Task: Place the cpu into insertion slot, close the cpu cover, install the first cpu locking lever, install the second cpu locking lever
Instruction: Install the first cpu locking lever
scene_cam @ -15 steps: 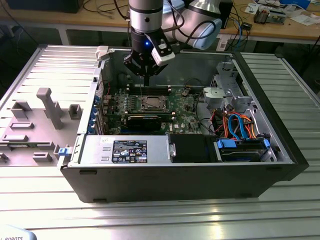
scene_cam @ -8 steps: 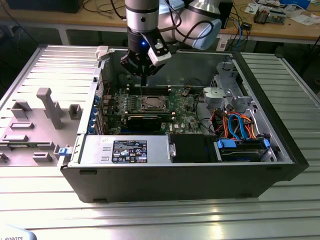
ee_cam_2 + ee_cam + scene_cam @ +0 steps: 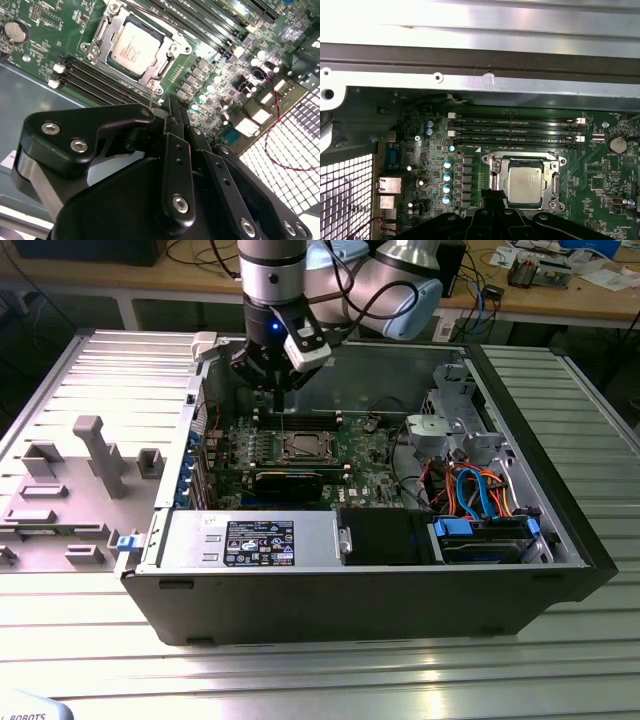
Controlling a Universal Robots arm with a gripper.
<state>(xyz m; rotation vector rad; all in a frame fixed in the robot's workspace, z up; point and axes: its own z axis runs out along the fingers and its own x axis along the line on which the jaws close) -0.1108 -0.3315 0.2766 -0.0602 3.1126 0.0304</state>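
The gripper (image 3: 277, 386) hangs above the green motherboard (image 3: 372, 455), fingers drawn together around nothing visible. Just beyond its fingertips the cpu (image 3: 135, 47) sits in the insertion slot (image 3: 172, 51), cpu cover (image 3: 492, 176) closed around it.

One arm carries one pincer (image 3: 277, 380). One open case (image 3: 560, 530) holds one motherboard (image 3: 600, 180) with one cpu (image 3: 523, 185) under one cover (image 3: 492, 165). Four memory slots (image 3: 515, 131) lie at the cpu's 12 o'clock in the first wrist view. One coin cell (image 3: 618, 144) sits at its 2 o'clock.
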